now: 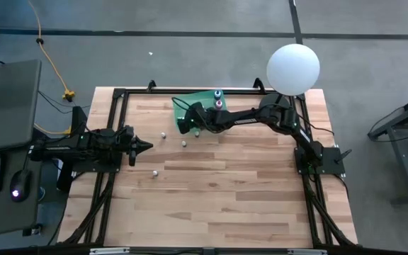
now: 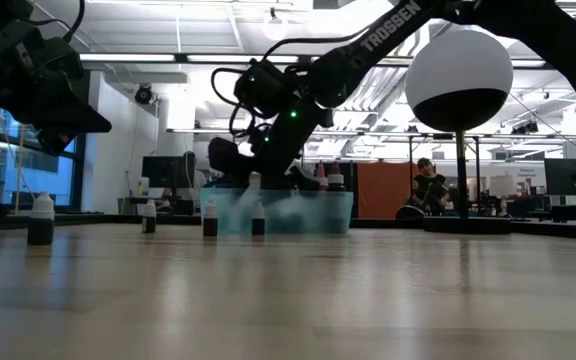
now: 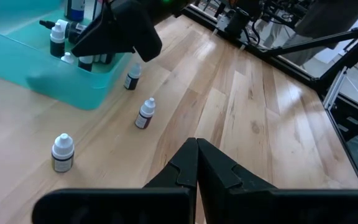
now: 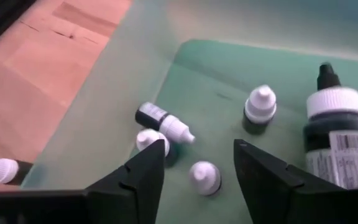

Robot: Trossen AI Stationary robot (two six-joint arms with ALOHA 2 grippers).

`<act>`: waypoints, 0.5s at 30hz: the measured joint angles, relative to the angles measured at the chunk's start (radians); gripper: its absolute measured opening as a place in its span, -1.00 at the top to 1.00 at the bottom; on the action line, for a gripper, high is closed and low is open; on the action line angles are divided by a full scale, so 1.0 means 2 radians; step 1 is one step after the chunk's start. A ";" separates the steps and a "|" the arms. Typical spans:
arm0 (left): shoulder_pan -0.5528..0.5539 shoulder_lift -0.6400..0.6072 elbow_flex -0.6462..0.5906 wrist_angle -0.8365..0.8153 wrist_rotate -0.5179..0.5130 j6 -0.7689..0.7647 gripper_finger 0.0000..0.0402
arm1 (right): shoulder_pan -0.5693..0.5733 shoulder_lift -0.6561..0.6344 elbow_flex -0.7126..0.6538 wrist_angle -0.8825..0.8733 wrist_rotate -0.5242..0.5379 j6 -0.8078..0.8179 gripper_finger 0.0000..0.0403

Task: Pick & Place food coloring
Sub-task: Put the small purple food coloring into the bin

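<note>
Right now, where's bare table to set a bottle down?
The near half of the table is bare, and its right side too. It is crowded around the tray, where the right gripper hangs and loose bottles stand.

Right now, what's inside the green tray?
Inside the green tray are small white-capped food coloring bottles: one lying down, others standing, plus a bigger bottle. The right pincer hangs open above them and covers part of the floor.

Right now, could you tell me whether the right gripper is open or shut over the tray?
Open. In the right wrist view the right gripper shows a clear gap between its fingers, holding nothing, above small bottles lying and standing in the green tray.
</note>
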 joint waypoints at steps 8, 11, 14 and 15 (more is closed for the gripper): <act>0.000 0.000 0.000 0.000 0.000 0.000 1.00 | -0.008 -0.027 0.000 0.018 -0.019 -0.041 0.05; 0.000 0.000 0.000 0.000 0.000 0.000 1.00 | -0.009 -0.044 0.000 0.029 -0.024 -0.069 0.08; 0.000 0.000 0.000 0.000 0.000 0.000 1.00 | -0.009 -0.066 0.000 0.031 -0.037 -0.094 0.12; 0.000 0.000 0.000 0.000 0.000 0.000 1.00 | -0.009 -0.073 0.000 0.031 -0.046 -0.102 0.13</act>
